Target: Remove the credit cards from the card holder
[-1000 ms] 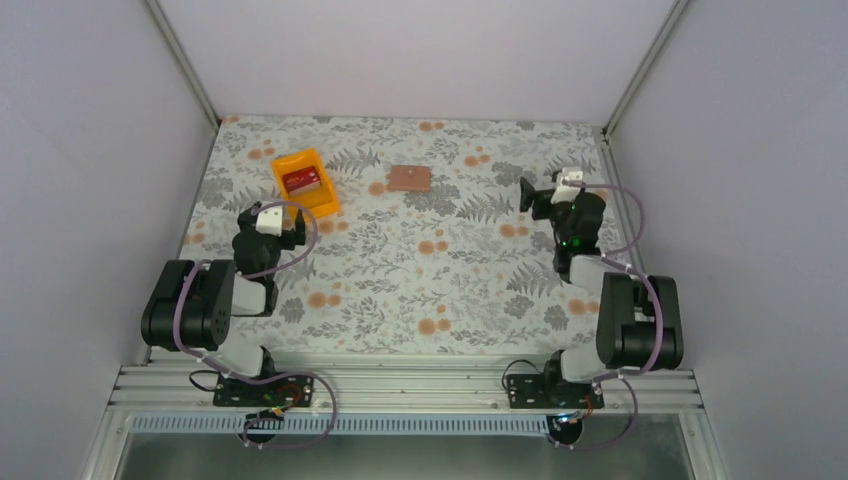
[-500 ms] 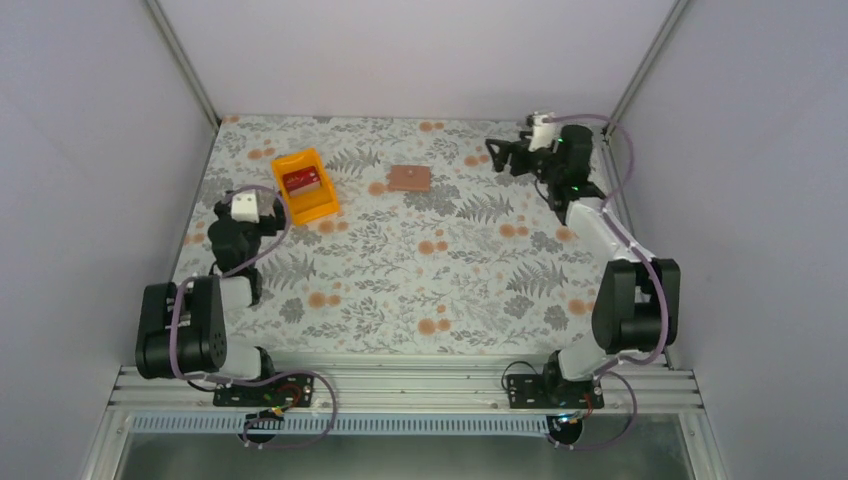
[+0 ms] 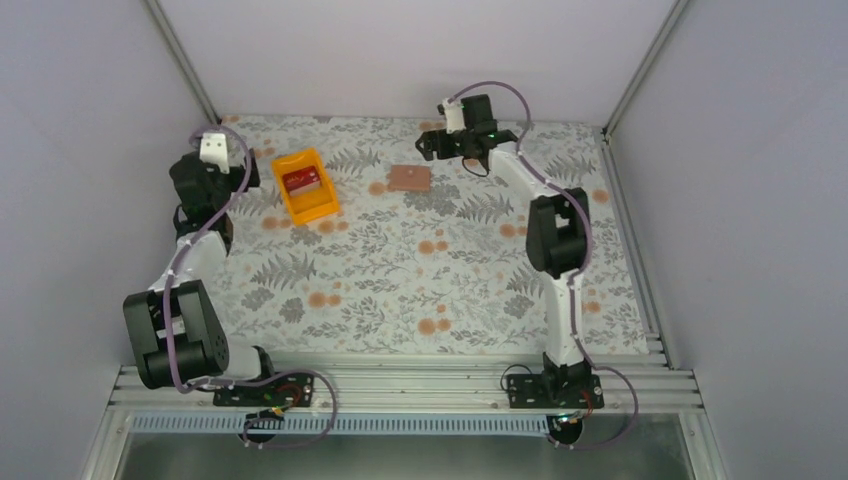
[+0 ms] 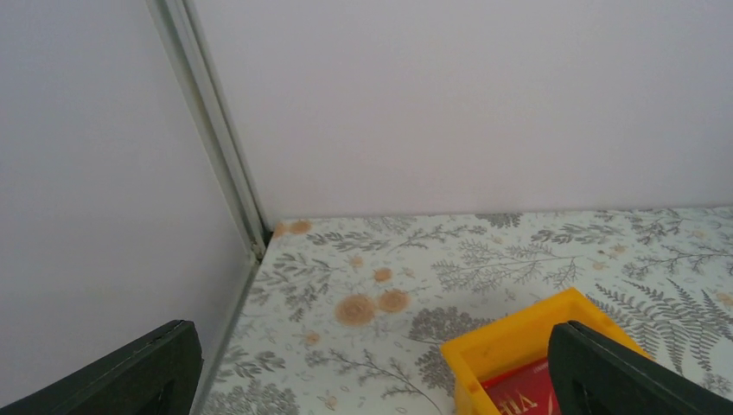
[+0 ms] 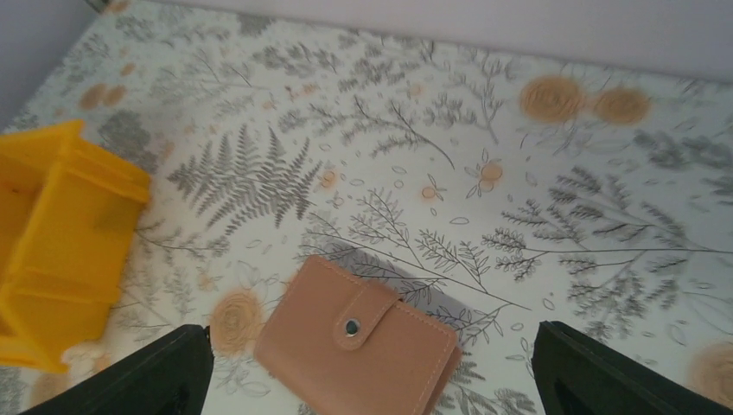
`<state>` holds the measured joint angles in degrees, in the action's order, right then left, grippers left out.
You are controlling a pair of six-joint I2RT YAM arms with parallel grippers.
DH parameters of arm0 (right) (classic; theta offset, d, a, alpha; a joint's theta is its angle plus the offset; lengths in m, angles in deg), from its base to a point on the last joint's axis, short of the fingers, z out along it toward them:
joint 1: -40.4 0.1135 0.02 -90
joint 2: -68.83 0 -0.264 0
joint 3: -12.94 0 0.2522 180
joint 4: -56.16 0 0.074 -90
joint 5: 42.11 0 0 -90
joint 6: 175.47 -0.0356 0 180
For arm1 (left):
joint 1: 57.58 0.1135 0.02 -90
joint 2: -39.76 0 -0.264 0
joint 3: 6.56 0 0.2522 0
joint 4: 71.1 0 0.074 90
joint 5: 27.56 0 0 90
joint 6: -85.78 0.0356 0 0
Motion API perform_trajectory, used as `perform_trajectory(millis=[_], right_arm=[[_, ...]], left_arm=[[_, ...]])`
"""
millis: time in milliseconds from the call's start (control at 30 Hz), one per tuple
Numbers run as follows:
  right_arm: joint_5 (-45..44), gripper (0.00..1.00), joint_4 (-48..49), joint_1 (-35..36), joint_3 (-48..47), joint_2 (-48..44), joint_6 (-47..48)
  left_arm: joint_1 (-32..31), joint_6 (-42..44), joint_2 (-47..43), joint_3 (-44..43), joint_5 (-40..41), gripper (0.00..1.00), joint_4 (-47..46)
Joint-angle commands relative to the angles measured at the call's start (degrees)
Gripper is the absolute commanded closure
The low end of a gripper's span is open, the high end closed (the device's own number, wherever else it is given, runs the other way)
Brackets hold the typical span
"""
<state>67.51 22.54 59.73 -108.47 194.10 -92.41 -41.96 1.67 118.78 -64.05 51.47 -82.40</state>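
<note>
The card holder [image 3: 409, 178] is a tan-brown wallet lying flat at the back middle of the table, snapped shut. In the right wrist view the card holder [image 5: 302, 346] lies between and below my open fingers. My right gripper [image 3: 432, 143] [image 5: 372, 346] is open and empty, just behind and to the right of it. My left gripper [image 3: 235, 170] [image 4: 372, 363] is open and empty at the back left, beside the orange tray. One small red-and-white box lies in that tray. Any cards inside the wallet are hidden. No teal card shows.
The orange plastic tray [image 3: 318, 205] [image 4: 510, 341] [image 5: 60, 233] stands left of the wallet. The back wall and the left corner post [image 4: 216, 130] are close to my left gripper. A floral cloth [image 3: 420, 270] covers the table.
Both arms have reached out from near their bases. The left gripper moved to the back left corner by the tray. The right gripper swung left along the back to the wallet.
</note>
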Motion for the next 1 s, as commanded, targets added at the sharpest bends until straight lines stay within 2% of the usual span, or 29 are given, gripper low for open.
perform_trajectory(millis=[0, 167, 333, 533, 700, 800, 900, 967], right_arm=[[1.9, 0.08, -11.5, 0.2, -11.0, 10.3, -2.6], [7.6, 0.13, -10.7, 0.0, -14.9, 16.4, -5.2], [7.3, 0.18, -11.0, -0.1, -17.3, 21.0, -4.9], [15.5, 0.44, -9.9, -0.3, -16.8, 23.3, -5.9], [16.9, 0.60, -8.2, -0.4, -15.0, 22.6, -9.1], [18.3, 0.78, -5.4, -0.8, -12.3, 22.0, -11.3], [24.6, 0.95, -1.9, -1.2, -9.3, 21.7, -12.6], [26.8, 0.96, 0.1, -1.5, -6.3, 20.9, -12.8]], left_arm=[[0.3, 4.3, 0.1, -7.9, 0.7, 0.00, 17.3], [0.3, 5.1, 0.8, -14.1, -3.6, 0.00, 27.3], [0.3, 5.1, 1.1, -17.2, -8.8, 0.00, 32.2], [0.3, 5.6, -0.5, -15.8, -7.3, 0.00, 31.6], [0.3, 5.0, -0.8, -15.6, -6.9, 0.00, 31.5], [0.2, 4.6, -0.7, -15.7, -8.3, 0.00, 32.0], [0.1, 4.0, -0.1, -16.1, -9.2, 0.00, 33.5], [0.1, 3.7, 0.2, -16.0, -9.2, 0.00, 34.1]])
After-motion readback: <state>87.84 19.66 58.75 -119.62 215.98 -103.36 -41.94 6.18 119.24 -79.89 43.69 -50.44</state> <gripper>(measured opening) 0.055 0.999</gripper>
